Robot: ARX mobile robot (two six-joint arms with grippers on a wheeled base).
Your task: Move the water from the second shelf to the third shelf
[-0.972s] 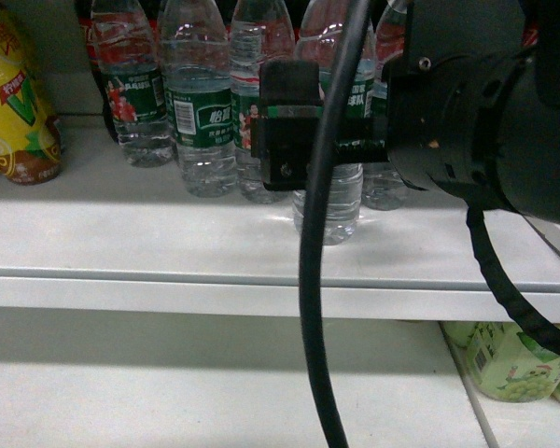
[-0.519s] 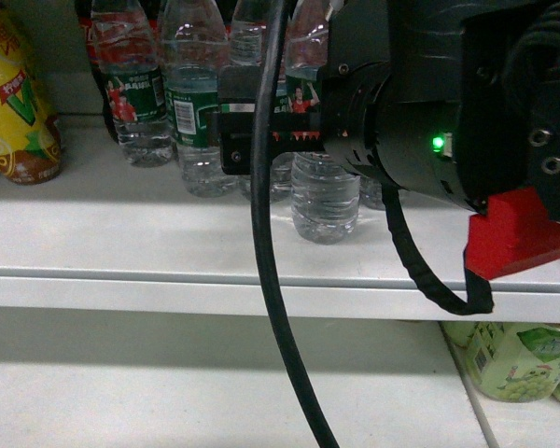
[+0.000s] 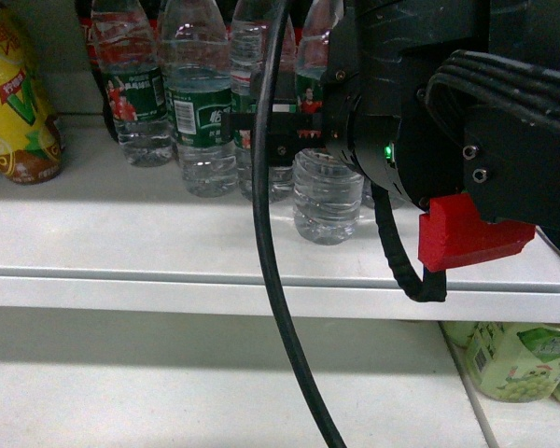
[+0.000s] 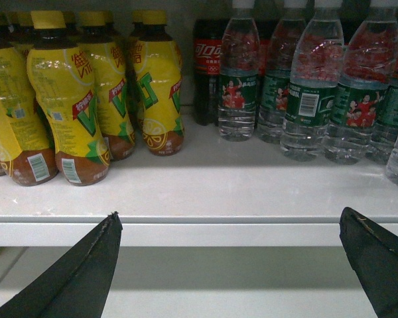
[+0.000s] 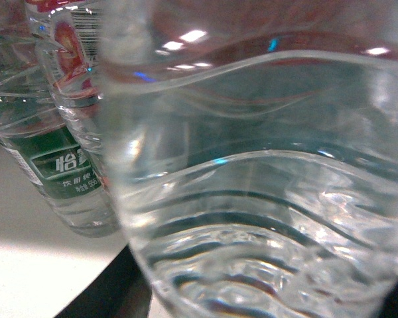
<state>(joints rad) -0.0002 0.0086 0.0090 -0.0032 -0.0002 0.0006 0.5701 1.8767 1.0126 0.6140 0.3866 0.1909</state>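
Head view: right gripper [image 3: 294, 140], black, sits at label height on the clear ribbed plastic water bottle with green wrap label [image 3: 328, 191], which stands closest to the front edge of the white metal shelf [image 3: 168, 243], ahead of the other bottles. A dark finger shows on the bottle's left side; far side is hidden, so can't tell whether the jaws are pressing on it or just around it. Row of matching green-label water bottles [image 3: 198, 112] stands behind, toward the shelf's back. Yellow-label tea bottle [image 3: 14, 103] at the left end. Black cable [image 3: 266, 280] hangs across the middle; red plastic block [image 3: 467, 238] on the arm at right. Pale green bottles [image 3: 509, 359] on the lower shelf, right.

Left wrist view: left gripper [image 4: 239, 265] spread wide, nothing between its two black fingertips [image 4: 86, 265], below the shelf's front edge. Yellow tea bottles left, dark cola bottle with red label [image 4: 209, 66] at the back, water bottles right.

Right wrist view: the water bottle fills the frame, very close; ribbed clear wall, black finger edges at the bottom corners. Grip contact not visible.
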